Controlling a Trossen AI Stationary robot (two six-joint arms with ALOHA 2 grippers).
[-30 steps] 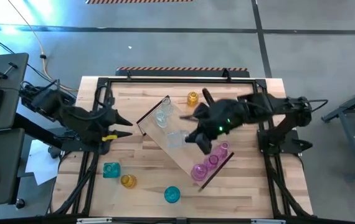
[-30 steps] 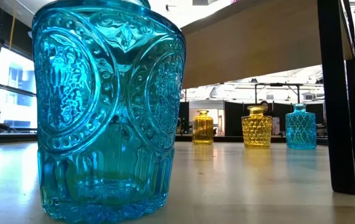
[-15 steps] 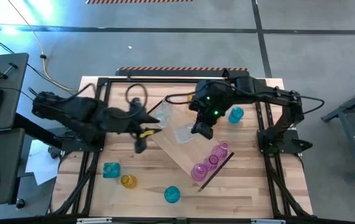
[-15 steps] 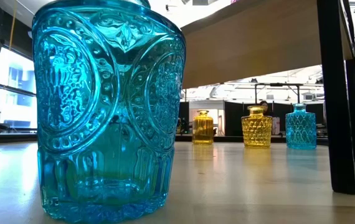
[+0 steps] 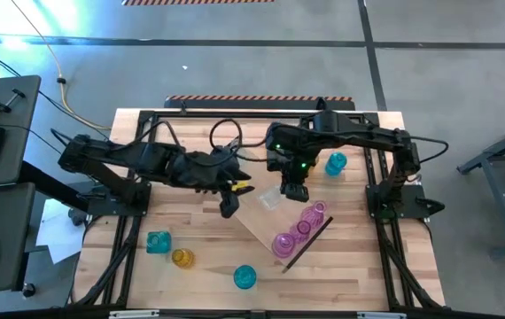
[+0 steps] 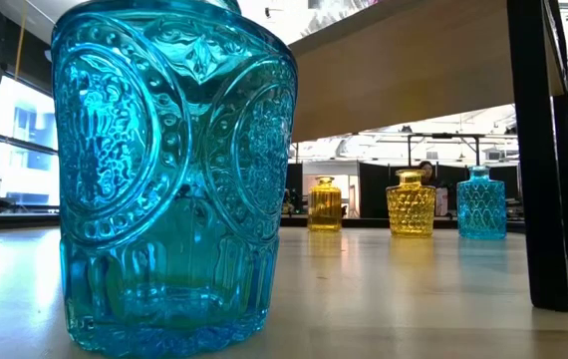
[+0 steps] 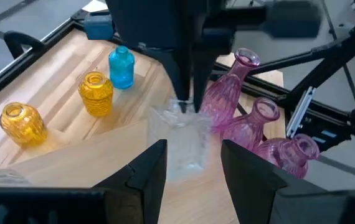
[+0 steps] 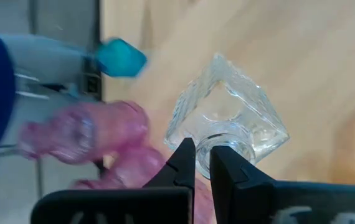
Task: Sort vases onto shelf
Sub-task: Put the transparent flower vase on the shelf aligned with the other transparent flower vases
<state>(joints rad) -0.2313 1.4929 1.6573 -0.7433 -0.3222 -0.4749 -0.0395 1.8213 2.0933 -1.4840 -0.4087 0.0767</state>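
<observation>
The shelf (image 5: 254, 221) lies slantwise at the table's middle. A clear vase (image 5: 270, 199) is on or just over it, and three pink vases (image 5: 298, 228) stand at its near right end. My right gripper (image 5: 291, 188) is shut on the clear vase (image 8: 227, 118). My left gripper (image 5: 229, 197) is open just left of that vase. In the left wrist view the left gripper (image 7: 193, 174) points at the clear vase (image 7: 184, 143) without touching it. Loose teal and amber vases stand on the table. My right gripper pinches the rim of the clear vase's neck (image 8: 203, 144) between its two fingers. One finger seems to be in the mouth and one outside. The fingers (image 7: 187, 93) point down from above. The vase is upright; whether its base rests on the shelf I cannot tell.
A teal vase (image 5: 335, 162) stands at the far right. A teal vase (image 5: 158, 241), an amber vase (image 5: 182, 258) and a teal vase (image 5: 244, 277) stand at the near left. The low view shows a large teal vase (image 6: 164, 179) up close and the shelf's dark end piece (image 6: 543, 150).
My left gripper has gone from the table's left side toward the right, as far as the shelf's middle beside the clear vase. My right arm has swung toward the far edge, uncovering the far teal vase. The clear vase has shifted a little toward the pink vases.
</observation>
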